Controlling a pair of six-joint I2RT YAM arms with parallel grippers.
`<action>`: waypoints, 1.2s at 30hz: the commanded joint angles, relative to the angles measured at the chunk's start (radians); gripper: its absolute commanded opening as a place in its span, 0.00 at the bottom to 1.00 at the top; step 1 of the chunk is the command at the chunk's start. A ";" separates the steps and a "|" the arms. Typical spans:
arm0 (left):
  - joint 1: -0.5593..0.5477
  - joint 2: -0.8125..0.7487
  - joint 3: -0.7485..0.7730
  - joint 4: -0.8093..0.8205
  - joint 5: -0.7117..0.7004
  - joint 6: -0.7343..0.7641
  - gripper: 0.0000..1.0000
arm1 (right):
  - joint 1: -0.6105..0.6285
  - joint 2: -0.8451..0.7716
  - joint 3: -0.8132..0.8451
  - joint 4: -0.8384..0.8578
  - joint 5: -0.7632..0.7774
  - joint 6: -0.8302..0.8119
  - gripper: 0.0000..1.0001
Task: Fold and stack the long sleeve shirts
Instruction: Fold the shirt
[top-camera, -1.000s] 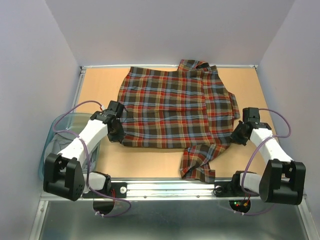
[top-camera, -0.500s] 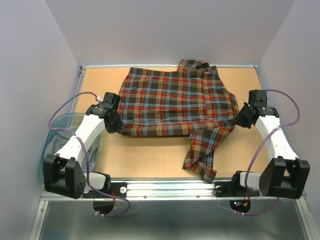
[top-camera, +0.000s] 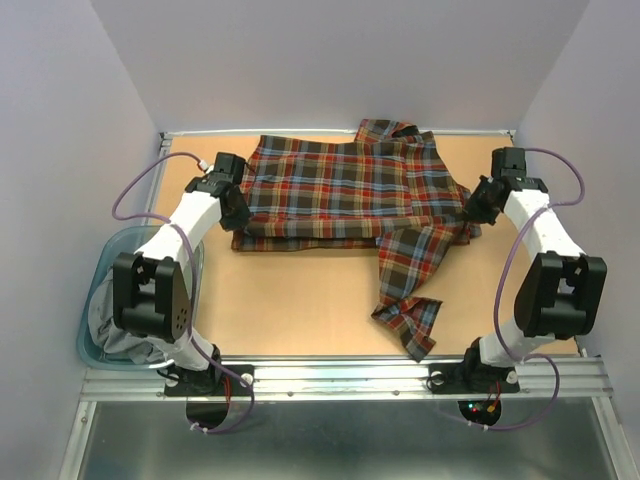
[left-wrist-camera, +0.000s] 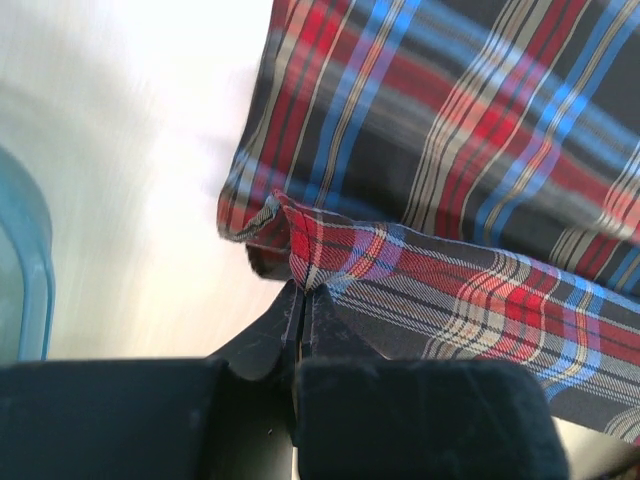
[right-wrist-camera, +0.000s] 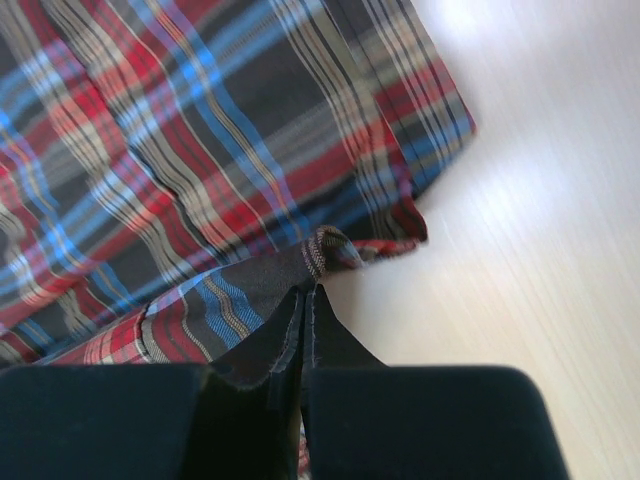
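– Where's the shirt (top-camera: 350, 185)?
– Spread across the far half of the tabletop (top-camera: 290, 305), collar end to the right. Its near part is doubled over, and one sleeve (top-camera: 408, 290) trails toward the near edge, right of the middle.
– And the left gripper (left-wrist-camera: 303, 297)?
– Jaws pinched together on the shirt's left edge, on a fold of the plaid.
– The right gripper (right-wrist-camera: 308, 297)?
– The same, clamped on the cloth at the shirt's right edge.
– Anything else?
– A blue tub (top-camera: 92, 300) beside the table's left edge.
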 joint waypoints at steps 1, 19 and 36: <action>0.017 0.080 0.130 0.034 -0.081 0.047 0.00 | -0.008 0.067 0.124 0.078 -0.001 -0.024 0.01; 0.021 0.402 0.422 0.046 -0.123 0.120 0.06 | -0.007 0.304 0.257 0.129 -0.054 -0.040 0.03; 0.024 0.243 0.353 0.108 -0.114 0.081 0.82 | -0.008 0.174 0.200 0.138 0.012 -0.044 0.56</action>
